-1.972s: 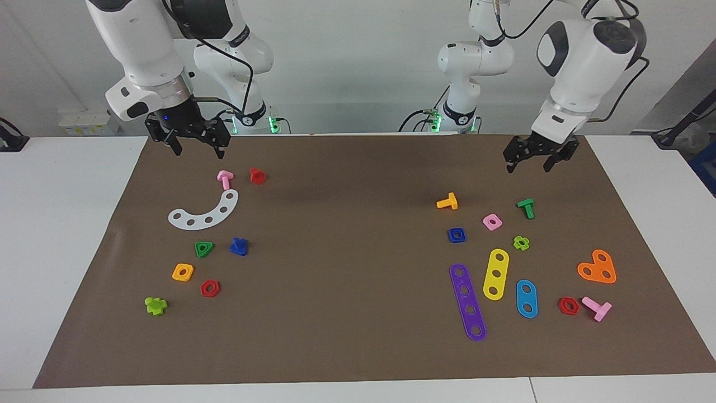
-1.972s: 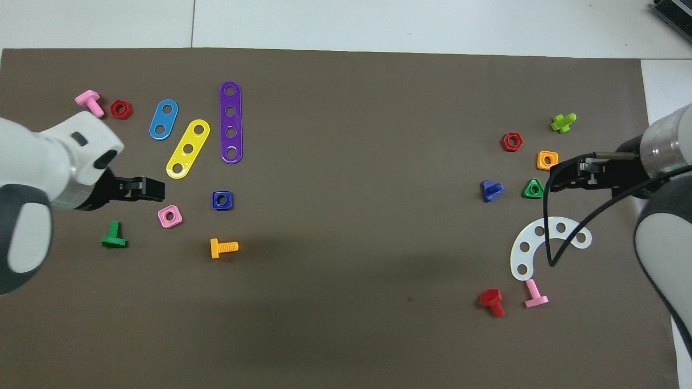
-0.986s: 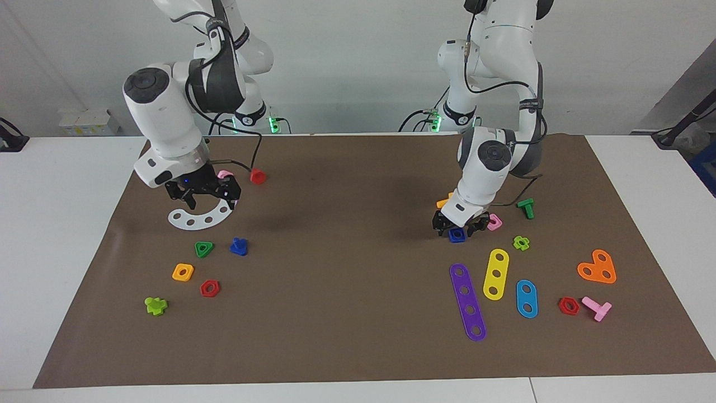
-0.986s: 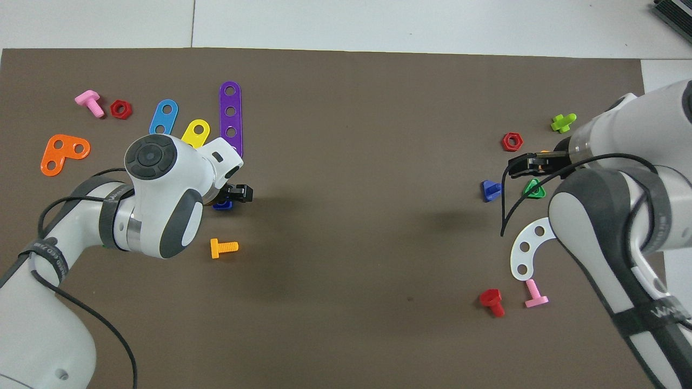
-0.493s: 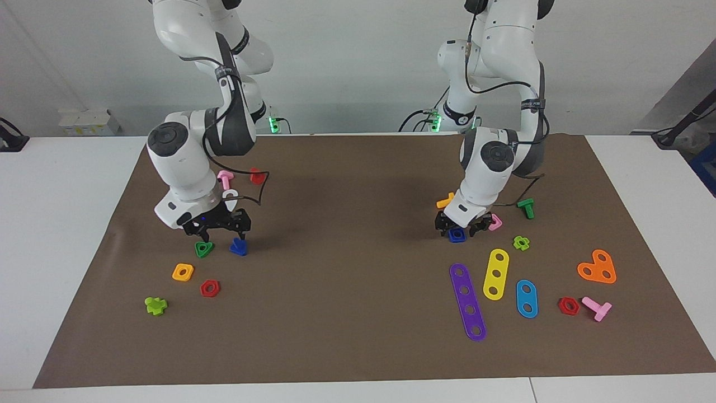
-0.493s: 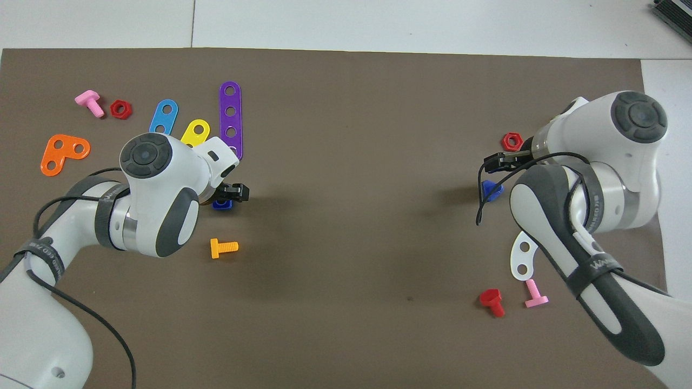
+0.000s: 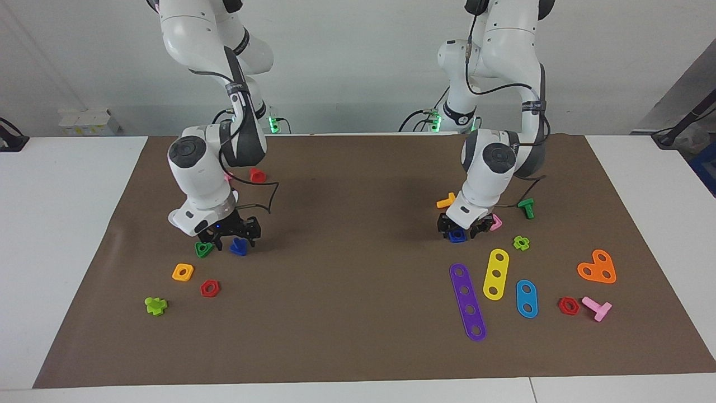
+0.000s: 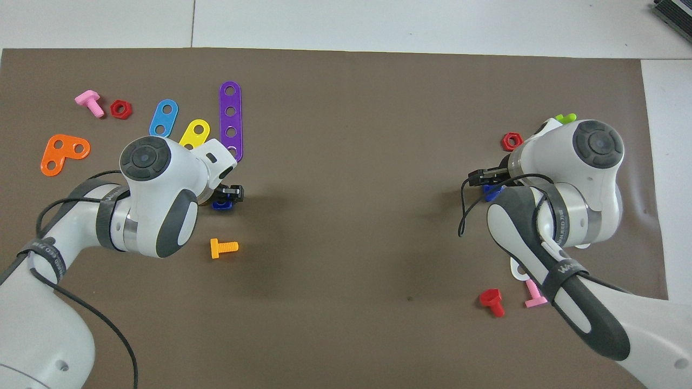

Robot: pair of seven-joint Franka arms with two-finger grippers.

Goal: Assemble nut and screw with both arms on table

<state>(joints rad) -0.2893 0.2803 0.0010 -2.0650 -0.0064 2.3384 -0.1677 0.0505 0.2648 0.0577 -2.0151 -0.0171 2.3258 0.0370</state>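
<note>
The blue square nut (image 7: 457, 237) lies on the brown mat (image 7: 347, 224) toward the left arm's end; part of it shows in the overhead view (image 8: 220, 205). My left gripper (image 7: 458, 229) is low over it, open, with a finger on each side. The dark-blue screw (image 7: 239, 247) lies toward the right arm's end and also shows in the overhead view (image 8: 491, 190). My right gripper (image 7: 235, 240) is low over it, open, fingers still above it. Neither part is lifted.
An orange-yellow bolt (image 7: 447, 200) and a pink nut (image 7: 494, 223) lie close to the blue nut. Purple (image 7: 467, 301) and yellow (image 7: 495, 273) strips lie farther out. A green triangular nut (image 7: 203, 248) sits right beside the screw, with an orange nut (image 7: 183, 272) and a red hex nut (image 7: 210, 288) nearby.
Both arms have come down from the robots' edge of the mat. The left gripper reached the blue nut first and sank lower; the right gripper travelled out over the blue screw.
</note>
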